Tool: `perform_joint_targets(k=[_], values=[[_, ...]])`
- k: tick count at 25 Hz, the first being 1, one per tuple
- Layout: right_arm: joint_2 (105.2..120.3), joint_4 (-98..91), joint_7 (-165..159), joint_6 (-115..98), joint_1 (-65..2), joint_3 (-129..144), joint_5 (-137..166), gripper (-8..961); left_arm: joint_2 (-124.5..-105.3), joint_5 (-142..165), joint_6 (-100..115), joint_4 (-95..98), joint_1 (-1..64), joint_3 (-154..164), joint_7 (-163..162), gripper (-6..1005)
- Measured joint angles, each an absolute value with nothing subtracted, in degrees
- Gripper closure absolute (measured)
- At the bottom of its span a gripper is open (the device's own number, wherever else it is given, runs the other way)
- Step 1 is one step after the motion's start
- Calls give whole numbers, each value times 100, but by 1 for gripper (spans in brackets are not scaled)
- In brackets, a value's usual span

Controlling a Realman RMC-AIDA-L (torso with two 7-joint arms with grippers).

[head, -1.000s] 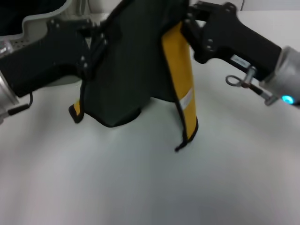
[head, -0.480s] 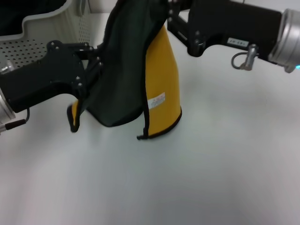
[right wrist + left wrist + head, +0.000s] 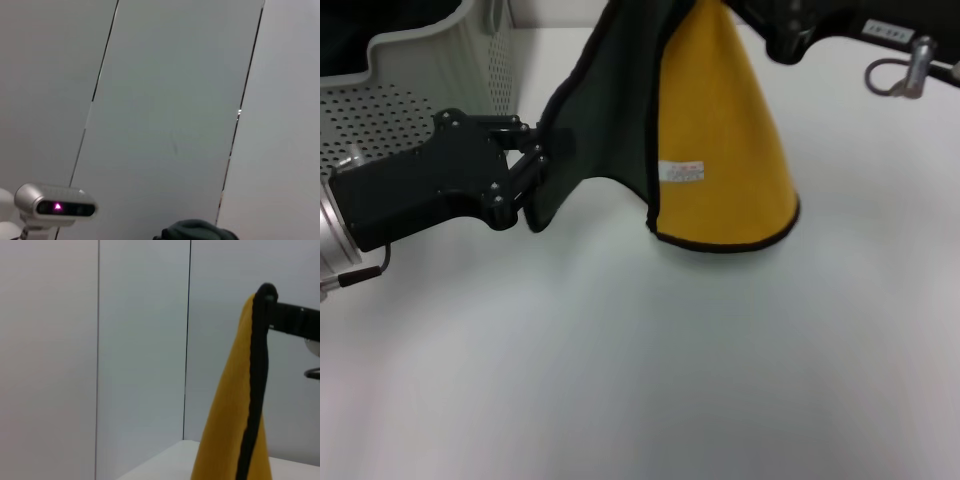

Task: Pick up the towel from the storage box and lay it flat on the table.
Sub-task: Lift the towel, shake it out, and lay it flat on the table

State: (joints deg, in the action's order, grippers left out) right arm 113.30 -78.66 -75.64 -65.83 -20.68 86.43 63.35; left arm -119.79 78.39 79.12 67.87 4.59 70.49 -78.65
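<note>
The towel (image 3: pixel 720 150) hangs in the upper middle of the frame, yellow face and white label (image 3: pixel 681 171) showing, its dark face at left. The left gripper (image 3: pixel 542 165), at mid left, pinches the dark edge. The right gripper (image 3: pixel 765 25) grips it at the top right. The storage box (image 3: pixel 430 75) fills the upper left, on the white surface (image 3: pixel 670 370).

Even, soft overhead light w/ no glare. Table (image 3: pixel 670 380) reads bright white, only faint diffuse shadows under the towel (image 3: pixel 720 150) and left gripper (image 3: pixel 535 165). Head view slightly soft, arms blurred at the frame edges. Wrist views dimmer, grey walls, towel edge soft up close.
</note>
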Motion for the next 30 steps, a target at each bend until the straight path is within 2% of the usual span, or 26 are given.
perform_joint_targets(k=[19,30], values=[[11376,-8031,-7819,-7049,-1996,8084,6334,928,-11979,8057,8041,6422,666,7040,-7884,944],[11462,-8121,-7822,-7209,-1930,7909,6318,923,-11974,8229,8012,6220,740,6995,-7878,945]])
